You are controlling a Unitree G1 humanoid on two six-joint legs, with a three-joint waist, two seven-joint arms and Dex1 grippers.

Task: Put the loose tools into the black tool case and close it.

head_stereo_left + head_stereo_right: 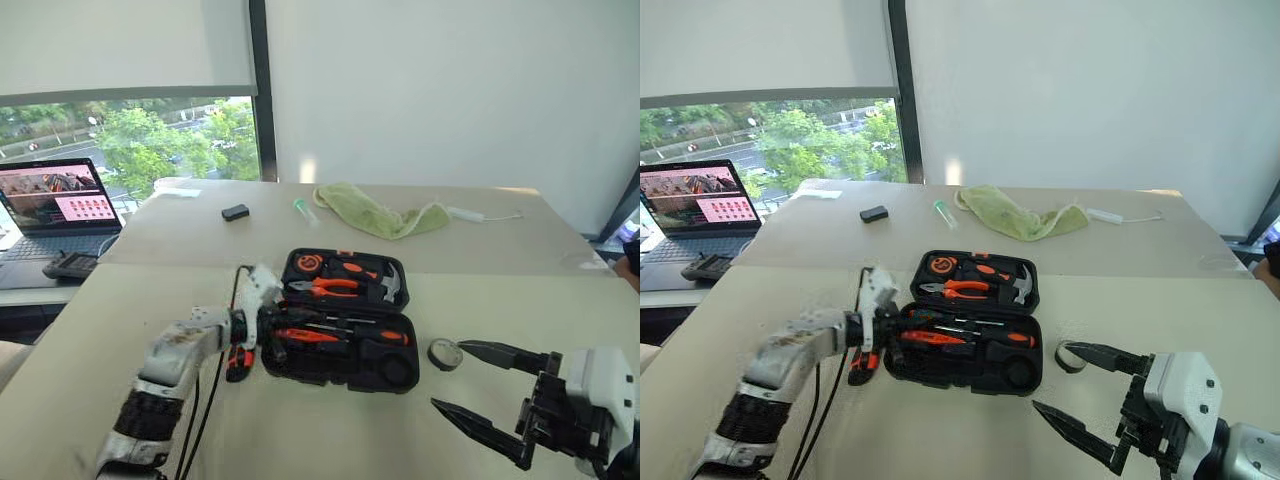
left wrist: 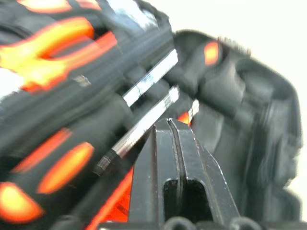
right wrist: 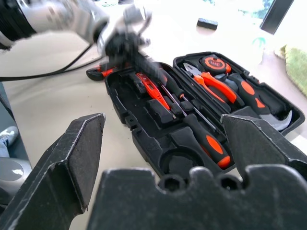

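1. The black tool case [image 1: 340, 335] lies open mid-table, lid half towards the far edge; screwdrivers [image 3: 199, 125] already sit in its slots.
2. My left gripper [image 1: 883, 330] is at the case's left end, fingers [image 2: 175, 163] pressed together, nothing between them.
3. My right gripper [image 1: 478, 388] hovers near the front edge, jaws spread wide and empty.
4. The tape roll [image 1: 445, 354] lies just right of the case; light, stiff, probably slick (I'd pinch across its rim).
5. The utility knife [image 1: 238, 363] lies at the case's left side; I'd grip its rigid body mid-length.
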